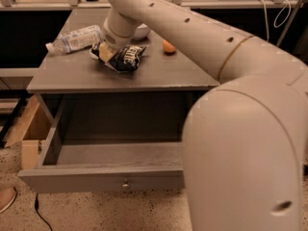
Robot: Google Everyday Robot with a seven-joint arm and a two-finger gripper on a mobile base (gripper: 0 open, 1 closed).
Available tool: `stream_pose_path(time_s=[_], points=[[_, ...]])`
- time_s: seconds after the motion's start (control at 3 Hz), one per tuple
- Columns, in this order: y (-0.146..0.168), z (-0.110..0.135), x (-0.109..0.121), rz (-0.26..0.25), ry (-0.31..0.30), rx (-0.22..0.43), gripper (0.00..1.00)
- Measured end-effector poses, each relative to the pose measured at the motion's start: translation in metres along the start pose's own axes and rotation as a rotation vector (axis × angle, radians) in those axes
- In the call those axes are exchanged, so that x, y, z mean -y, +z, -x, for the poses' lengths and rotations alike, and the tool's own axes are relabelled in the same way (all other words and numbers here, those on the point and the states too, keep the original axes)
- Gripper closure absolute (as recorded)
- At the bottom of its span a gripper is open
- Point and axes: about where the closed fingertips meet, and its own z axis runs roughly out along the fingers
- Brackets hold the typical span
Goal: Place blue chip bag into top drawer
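Observation:
The blue chip bag (127, 58) lies crumpled on the grey table top, left of centre. My gripper (107, 52) comes down from the arm onto the bag's left end and touches it. The top drawer (72, 179) is pulled out below the table. A small round knob (126, 184) sits on its front, and the part of its inside that shows is bare. My arm hides the drawer's right part.
A clear plastic bottle (74, 39) lies at the table's back left. A white bowl (141, 31) and an orange fruit (168, 46) sit behind the bag. A cardboard box (29, 129) stands on the floor at the left. A cable (38, 208) runs by the drawer front.

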Motion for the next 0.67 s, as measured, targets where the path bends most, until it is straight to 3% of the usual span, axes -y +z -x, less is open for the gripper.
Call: stream_pose_path(time_s=[0.33, 0.67], points=[[-0.042, -0.013, -0.003, -0.021, 0.052, 0.13, 0.89], [-0.097, -0.033, -0.012, -0.081, 0.091, 0.228, 1.0]])
